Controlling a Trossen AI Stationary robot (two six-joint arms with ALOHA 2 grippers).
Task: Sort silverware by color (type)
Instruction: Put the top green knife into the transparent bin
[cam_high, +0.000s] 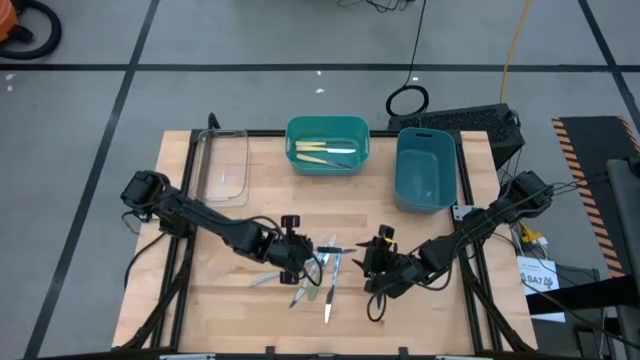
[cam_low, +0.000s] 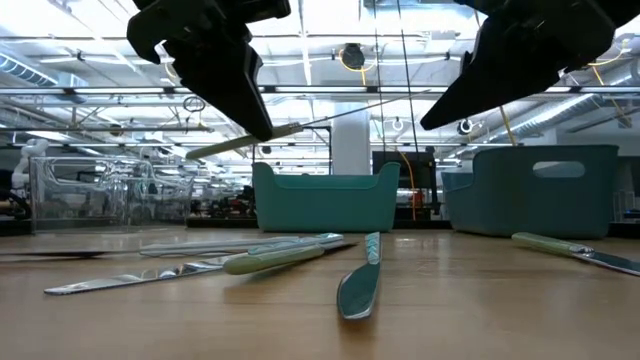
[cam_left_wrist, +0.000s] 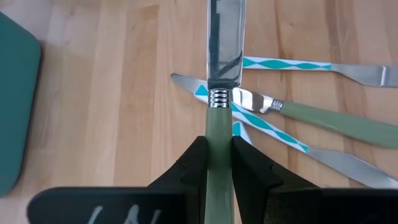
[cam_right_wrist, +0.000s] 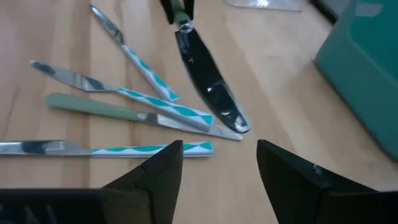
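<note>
Knife (cam_left_wrist: 217, 162) green-handled, clamped between left jaws | right jaws wide apart, holding nothing

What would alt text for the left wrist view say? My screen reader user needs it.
The left gripper holds a pale green-handled knife by its handle, blade pointing away, above the wooden table. Beneath lie another green-handled knife and teal-patterned utensils.

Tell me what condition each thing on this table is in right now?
Left pincer: shut on a green-handled knife, lifted off the table.
Right pincer: open, empty, above the wood.
Loose silverware: lying flat, some overlapping.
Teal bin: holds a few utensils.
Blue bin: contents unclear.
Clear tray: looks empty.
</note>
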